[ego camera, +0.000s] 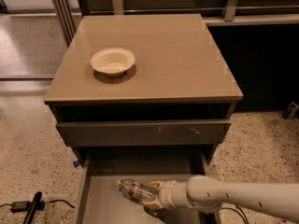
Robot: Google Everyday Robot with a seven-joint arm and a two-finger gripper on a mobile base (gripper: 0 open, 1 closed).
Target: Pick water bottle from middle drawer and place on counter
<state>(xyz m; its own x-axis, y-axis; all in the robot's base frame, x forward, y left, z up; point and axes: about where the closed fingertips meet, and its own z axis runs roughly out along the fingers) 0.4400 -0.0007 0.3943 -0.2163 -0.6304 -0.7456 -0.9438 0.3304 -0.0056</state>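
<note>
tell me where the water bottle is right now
Bottom centre of the camera view: the water bottle is in the open middle drawer, below the counter, with the gripper at its right end.

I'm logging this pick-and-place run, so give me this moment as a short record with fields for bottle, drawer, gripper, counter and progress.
water bottle: lying on its side inside the drawer, near the front
middle drawer: pulled open, with a bare bottom apart from the bottle
gripper: down in the drawer at the bottle's right end, with the arm coming in from the right
counter: holds only a pale bowl at its left side
progress: the bottle is not yet on the counter
</note>
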